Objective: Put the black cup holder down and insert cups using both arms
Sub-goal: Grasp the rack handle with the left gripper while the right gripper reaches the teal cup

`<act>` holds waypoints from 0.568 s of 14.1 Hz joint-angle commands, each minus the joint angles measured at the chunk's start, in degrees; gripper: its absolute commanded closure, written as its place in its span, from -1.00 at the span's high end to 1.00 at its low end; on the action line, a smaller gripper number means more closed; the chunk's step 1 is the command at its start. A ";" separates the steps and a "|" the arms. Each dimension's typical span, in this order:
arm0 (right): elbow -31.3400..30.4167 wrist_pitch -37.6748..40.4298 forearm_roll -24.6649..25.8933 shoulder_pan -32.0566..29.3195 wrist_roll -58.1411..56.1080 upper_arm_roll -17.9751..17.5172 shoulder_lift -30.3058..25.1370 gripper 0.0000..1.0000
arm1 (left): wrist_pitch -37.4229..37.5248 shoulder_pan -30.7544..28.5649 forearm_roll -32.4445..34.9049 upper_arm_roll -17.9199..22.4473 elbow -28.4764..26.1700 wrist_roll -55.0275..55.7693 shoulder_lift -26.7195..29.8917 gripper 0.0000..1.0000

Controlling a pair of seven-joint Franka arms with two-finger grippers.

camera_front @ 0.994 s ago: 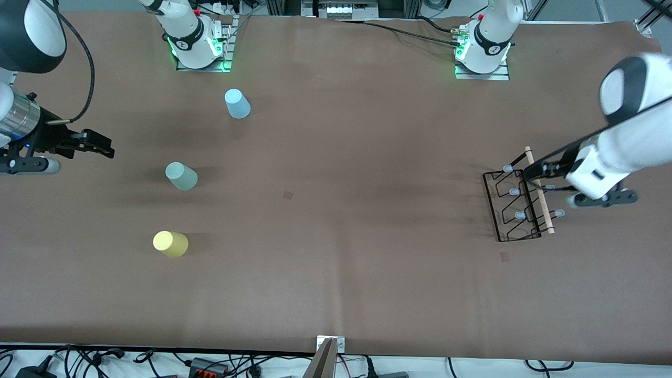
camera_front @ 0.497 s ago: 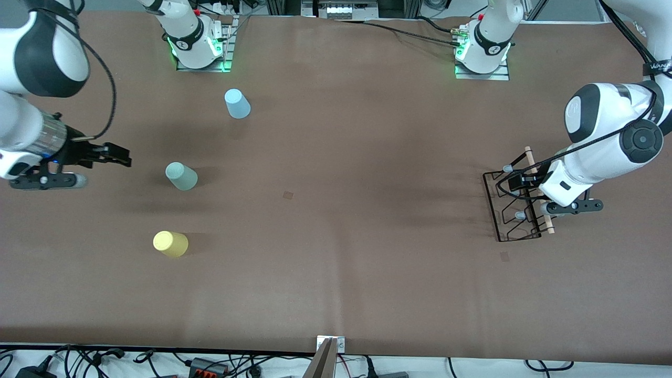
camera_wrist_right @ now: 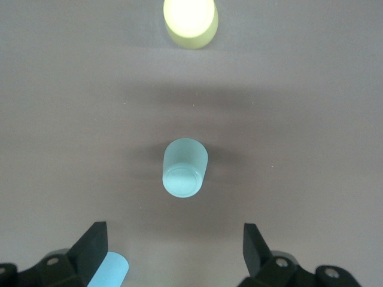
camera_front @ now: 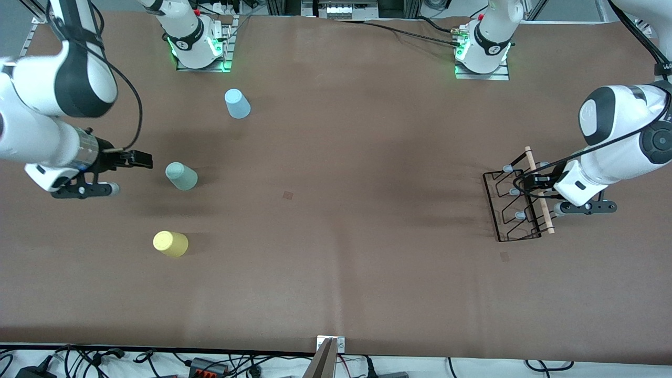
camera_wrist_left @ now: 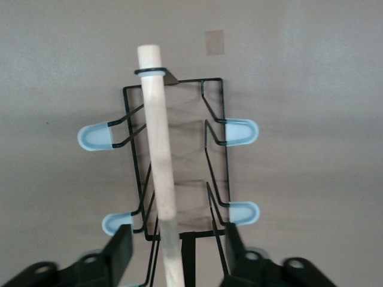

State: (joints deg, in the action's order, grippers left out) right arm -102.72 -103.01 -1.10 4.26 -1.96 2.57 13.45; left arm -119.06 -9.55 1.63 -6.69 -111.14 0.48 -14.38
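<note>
The black cup holder (camera_front: pixel 521 215) stands toward the left arm's end of the table, with its wooden rod (camera_front: pixel 546 218) on top. My left gripper (camera_front: pixel 526 181) is open over it. In the left wrist view the gripper (camera_wrist_left: pixel 176 254) has one finger on each side of the rod (camera_wrist_left: pixel 160 155), apart from it. The sage green cup (camera_front: pixel 181 176), the yellow cup (camera_front: pixel 170 244) and the light blue cup (camera_front: pixel 237 103) stand toward the right arm's end. My right gripper (camera_front: pixel 143 159) is open and empty high above the table, short of the green cup (camera_wrist_right: pixel 184 167), with open fingers (camera_wrist_right: pixel 93 242).
Two small tape marks lie on the brown table, one mid-table (camera_front: pixel 288 195) and one near the holder (camera_front: pixel 504 256). The arm bases (camera_front: pixel 199 44) stand along the edge farthest from the front camera. Cables lie past the nearest edge.
My right gripper has come down toward the green cup. My left arm has come down and its gripper now straddles the holder's rod. The cups and holder have not moved.
</note>
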 commanded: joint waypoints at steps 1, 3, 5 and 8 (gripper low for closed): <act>-3.88 -3.24 0.57 0.40 1.60 0.07 -0.26 1.00 | -1.35 -1.08 0.74 -0.25 -0.30 -1.62 -0.82 -0.08; -6.60 -5.70 0.48 0.40 2.22 0.07 -0.17 1.00 | -1.44 -1.43 0.74 -0.25 -0.31 -1.62 -1.17 -0.26; -9.06 -7.37 0.31 0.49 3.18 0.07 0.26 1.00 | -1.53 -1.43 0.74 -0.25 -0.39 -1.62 -1.26 -0.47; -12.23 -10.71 0.13 1.10 3.45 0.07 1.23 1.00 | -0.92 -1.43 0.65 -0.42 -0.31 -1.45 -1.26 -0.97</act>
State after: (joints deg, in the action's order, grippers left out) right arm -112.20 -111.07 -1.10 4.52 0.20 2.56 14.91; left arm -119.80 -10.58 1.65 -6.78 -111.16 -0.08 -15.85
